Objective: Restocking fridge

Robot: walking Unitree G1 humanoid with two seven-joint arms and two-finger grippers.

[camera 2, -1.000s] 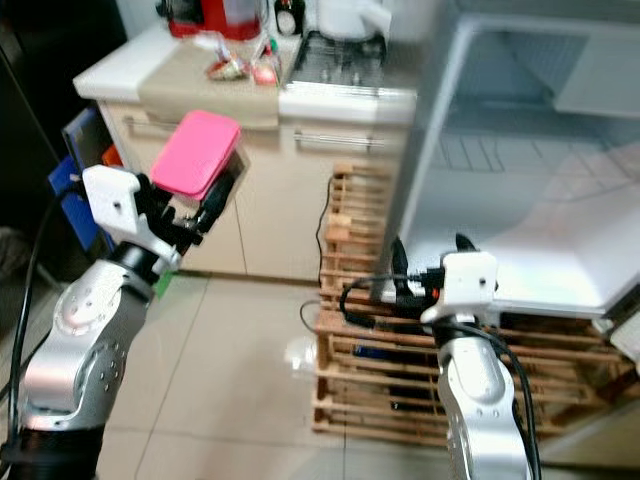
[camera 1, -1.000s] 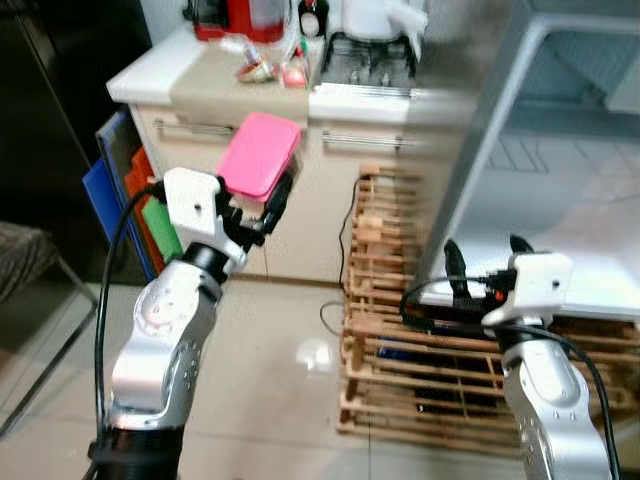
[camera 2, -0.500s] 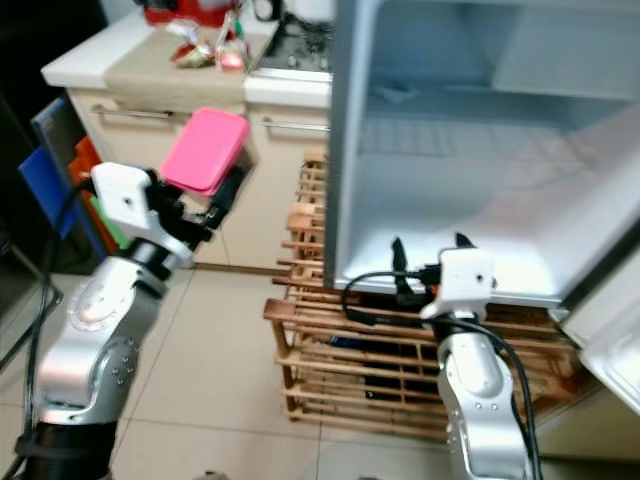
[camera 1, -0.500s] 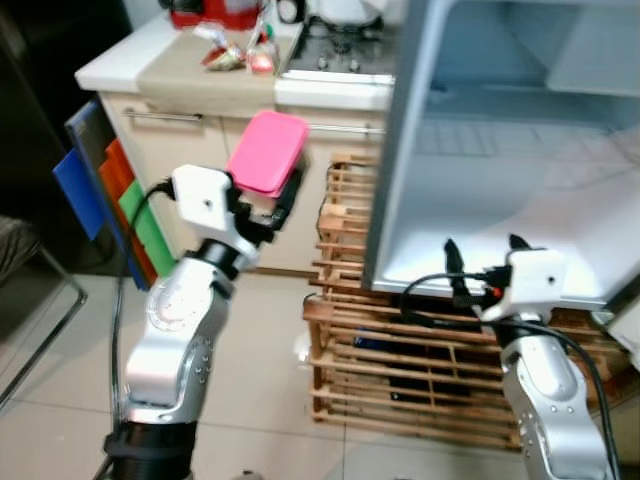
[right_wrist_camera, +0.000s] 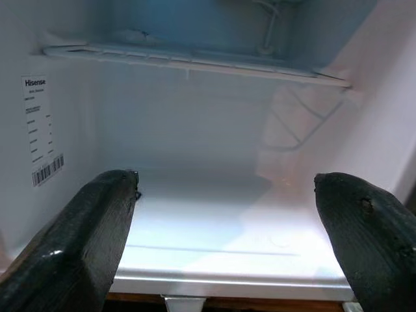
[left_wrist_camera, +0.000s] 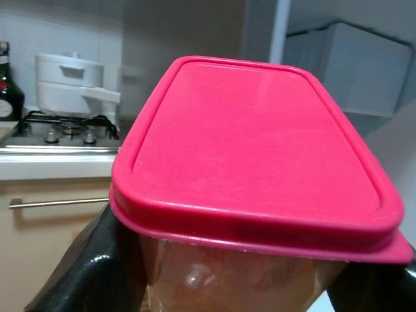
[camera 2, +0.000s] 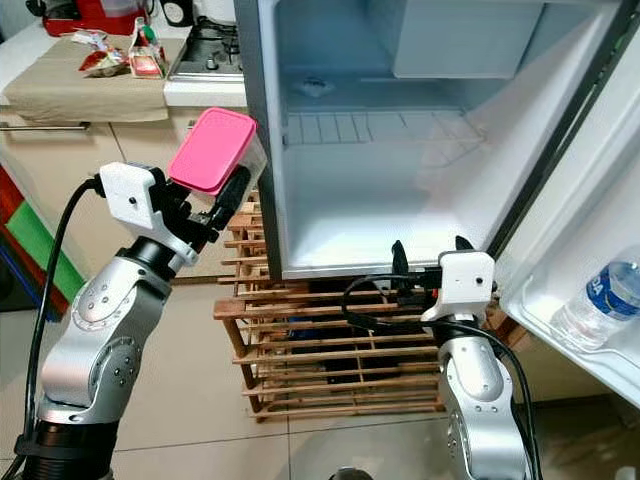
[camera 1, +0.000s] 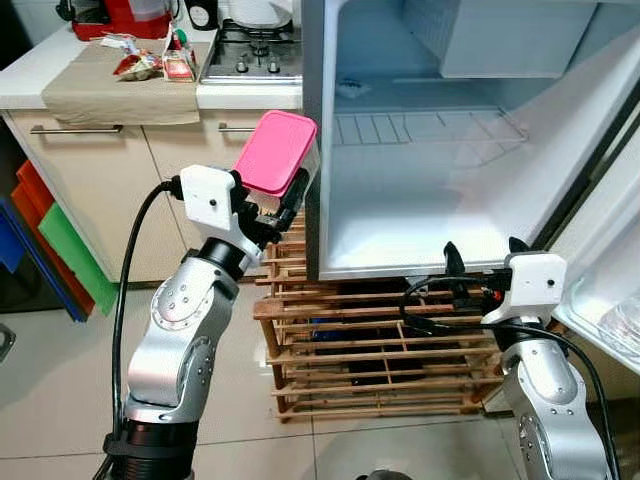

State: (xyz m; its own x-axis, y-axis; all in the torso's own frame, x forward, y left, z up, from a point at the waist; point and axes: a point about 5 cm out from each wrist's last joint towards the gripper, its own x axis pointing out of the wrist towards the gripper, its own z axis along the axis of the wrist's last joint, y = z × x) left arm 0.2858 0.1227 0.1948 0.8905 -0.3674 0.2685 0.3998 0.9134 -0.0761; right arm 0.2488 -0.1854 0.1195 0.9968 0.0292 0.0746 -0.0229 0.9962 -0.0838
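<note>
Inside fridge (right_wrist_camera: 195, 214): label (right_wrist_camera: 38, 130) reads "Hisense".

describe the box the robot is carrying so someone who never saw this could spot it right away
Start at the open fridge on its wooden slat pallet. Just outside its left edge, the left pincer holds up a clear food container, tilted. Its bright pink lid is the only pink thing around.

An open fridge (camera 1: 420, 150) stands on a wooden pallet (camera 1: 370, 350), right of the table (camera 1: 100, 90) bearing a stove (camera 1: 250, 55). A bottle (camera 2: 598, 300) lies in the door shelf (camera 2: 560, 340), far right.
</note>
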